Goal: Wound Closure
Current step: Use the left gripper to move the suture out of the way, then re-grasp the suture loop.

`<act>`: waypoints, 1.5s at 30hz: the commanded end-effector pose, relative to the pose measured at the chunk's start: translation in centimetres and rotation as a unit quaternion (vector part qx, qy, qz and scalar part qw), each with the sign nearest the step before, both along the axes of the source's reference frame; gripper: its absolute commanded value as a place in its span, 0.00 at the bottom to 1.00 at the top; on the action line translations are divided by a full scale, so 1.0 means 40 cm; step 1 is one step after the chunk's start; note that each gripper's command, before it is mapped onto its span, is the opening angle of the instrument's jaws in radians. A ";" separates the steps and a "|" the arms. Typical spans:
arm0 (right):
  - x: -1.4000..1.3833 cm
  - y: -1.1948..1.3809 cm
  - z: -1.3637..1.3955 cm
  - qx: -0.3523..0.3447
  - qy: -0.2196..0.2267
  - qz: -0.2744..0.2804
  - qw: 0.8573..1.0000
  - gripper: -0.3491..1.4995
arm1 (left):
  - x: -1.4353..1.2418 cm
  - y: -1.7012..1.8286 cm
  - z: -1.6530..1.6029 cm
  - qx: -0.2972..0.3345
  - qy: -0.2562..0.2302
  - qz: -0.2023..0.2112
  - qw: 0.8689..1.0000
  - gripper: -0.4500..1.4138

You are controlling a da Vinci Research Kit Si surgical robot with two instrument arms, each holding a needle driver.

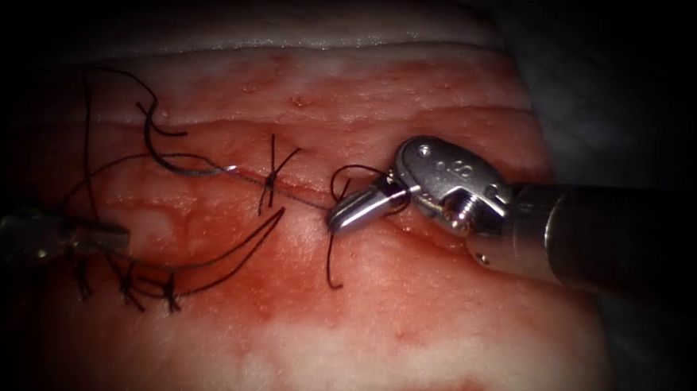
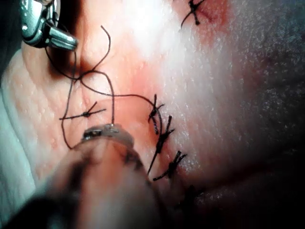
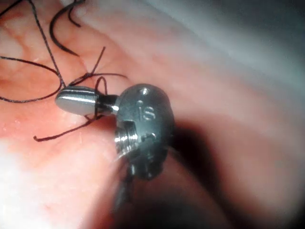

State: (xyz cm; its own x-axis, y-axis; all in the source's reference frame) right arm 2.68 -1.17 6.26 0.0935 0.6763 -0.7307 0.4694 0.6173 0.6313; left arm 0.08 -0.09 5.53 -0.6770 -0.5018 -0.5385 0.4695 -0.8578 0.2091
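Right tool (image 1: 356,208) nearest the lens, centre-right of frame, jaws clenched, thread (image 1: 334,250) looped around them; whether it is actually pinched, can't tell. Needle (image 1: 160,150) lies free on the tissue (image 1: 416,111) at upper left, curve running down toward the cut (image 1: 301,197). Left tool (image 1: 103,237) at far left edge is nearer it; dim, jaw state can't tell. Several knots along the cut.
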 end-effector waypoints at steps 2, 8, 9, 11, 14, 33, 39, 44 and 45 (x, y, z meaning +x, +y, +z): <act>0.0027 0.0005 0.0012 -0.001 0.001 0.000 1.000 0.00 | 0.0006 0.0029 0.0002 -0.015 0.006 0.040 0.999 0.00; 0.0022 -0.0004 0.0006 -0.001 0.001 0.000 1.000 0.00 | 0.0022 0.0042 0.0041 -0.057 0.042 0.123 0.990 0.00; 0.0019 -0.0010 0.0004 -0.001 0.002 -0.002 1.000 0.00 | 0.0019 0.0021 0.0062 -0.060 0.049 0.131 0.988 0.00; 0.0018 -0.0020 0.0003 -0.002 0.004 -0.004 1.000 0.00 | 0.0008 -0.0008 0.0087 -0.065 0.054 0.133 0.988 0.15; 0.0024 -0.0036 0.0006 0.001 0.012 0.001 1.000 0.00 | -0.0011 -0.0024 0.0117 -0.061 0.044 0.134 0.988 0.31; 0.0046 -0.0029 0.0002 0.010 0.018 0.015 1.000 0.00 | 0.0041 -0.0149 -0.0146 0.302 -0.196 -0.061 0.931 0.76; 0.0053 -0.0028 0.0002 0.010 0.017 0.016 1.000 0.00 | -0.0017 -0.0059 -0.0216 0.326 -0.224 -0.100 0.913 0.89; 0.0055 -0.0030 0.0001 0.010 0.017 0.016 1.000 0.00 | -0.0162 0.0106 -0.0186 0.224 -0.169 -0.227 0.933 0.63; 0.0055 -0.0031 0.0000 0.010 0.018 0.015 1.000 0.00 | -0.0190 0.0138 -0.0164 0.207 -0.154 -0.236 0.937 0.61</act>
State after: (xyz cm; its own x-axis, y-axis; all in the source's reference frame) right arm 2.82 -1.31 6.21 0.0479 0.6943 -0.7181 0.4697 0.6188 0.6296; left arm -0.70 0.53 4.90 -0.5669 0.1028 -0.8174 -0.0204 -0.9936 -0.1108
